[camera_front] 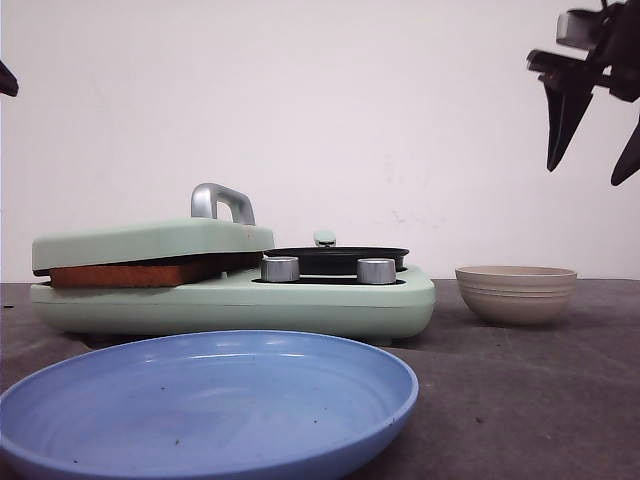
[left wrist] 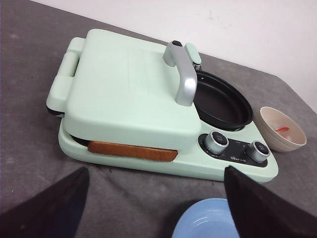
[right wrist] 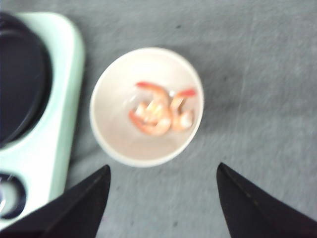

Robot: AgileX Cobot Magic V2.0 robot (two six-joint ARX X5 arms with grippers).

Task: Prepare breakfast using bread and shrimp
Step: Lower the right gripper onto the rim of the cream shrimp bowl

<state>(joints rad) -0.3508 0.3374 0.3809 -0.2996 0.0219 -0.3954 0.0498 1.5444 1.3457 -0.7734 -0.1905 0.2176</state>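
Right wrist view: three shrimp (right wrist: 159,111) in one bowl (right wrist: 111,144); right end effector (right wrist: 163,198) spread wide, empty; left likewise.

Bread (camera_front: 125,273) inside closed cooker (camera_front: 230,300); plate (camera_front: 205,405) in front; bowl (camera_front: 516,293) right, holding shrimp (right wrist: 161,111).

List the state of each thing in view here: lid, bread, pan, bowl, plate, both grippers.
Lid: closed down on the bread.
Bread: pressed under the lid, crust edge showing.
Pan: empty.
Bowl: upright, holding the shrimp.
Plate: empty, in front of the appliance.
Left gripper: open, holding nothing.
Right gripper: open, raised above the bowl, holding nothing.
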